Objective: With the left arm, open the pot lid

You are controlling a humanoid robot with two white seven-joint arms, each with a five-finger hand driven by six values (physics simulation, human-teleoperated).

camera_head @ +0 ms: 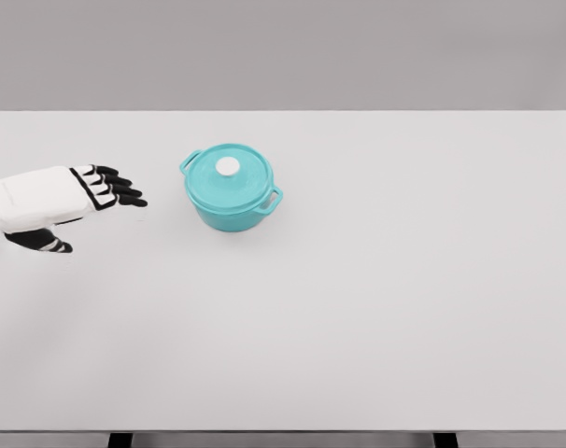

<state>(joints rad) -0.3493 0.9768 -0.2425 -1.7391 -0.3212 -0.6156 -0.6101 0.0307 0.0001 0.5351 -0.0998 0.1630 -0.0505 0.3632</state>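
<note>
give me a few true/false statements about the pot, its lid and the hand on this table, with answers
1. The lid sits on the teal pot. True.
2. The left hand is grasping the lid's white knob. False: the hand is apart from the pot, off to its left, with fingers extended and holding nothing.
3. The pot stands on the white table. True.
4. The right hand rests beside the pot. False: no right hand shows in the head view.
5. The pot lies tipped on its side. False: it stands upright, with a handle on each side.
</note>
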